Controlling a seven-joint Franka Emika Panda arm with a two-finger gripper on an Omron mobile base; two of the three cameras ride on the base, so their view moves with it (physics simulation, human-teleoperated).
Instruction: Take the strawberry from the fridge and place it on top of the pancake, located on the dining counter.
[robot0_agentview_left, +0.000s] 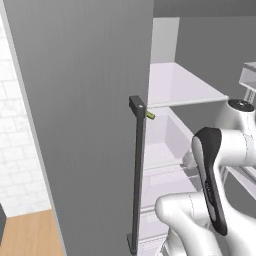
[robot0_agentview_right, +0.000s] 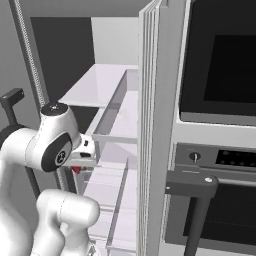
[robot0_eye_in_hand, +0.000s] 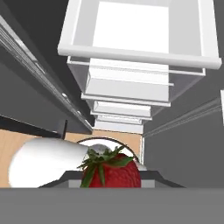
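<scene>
Tool (robot0_eye_in_hand: 111, 177) grips strawberry (robot0_eye_in_hand: 111, 171), green leaves visible up close.

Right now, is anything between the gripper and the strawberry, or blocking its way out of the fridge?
Nothing separates them: the gripper is shut on the strawberry. The fridge doors stand open; its white shelves lie close by. The pancake isn't visible.

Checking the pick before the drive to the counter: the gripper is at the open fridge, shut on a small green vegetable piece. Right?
Not quite. The gripper is at the open fridge and shut, but on the strawberry, red with green leaves, as the hand view shows. The rest stands.
</scene>
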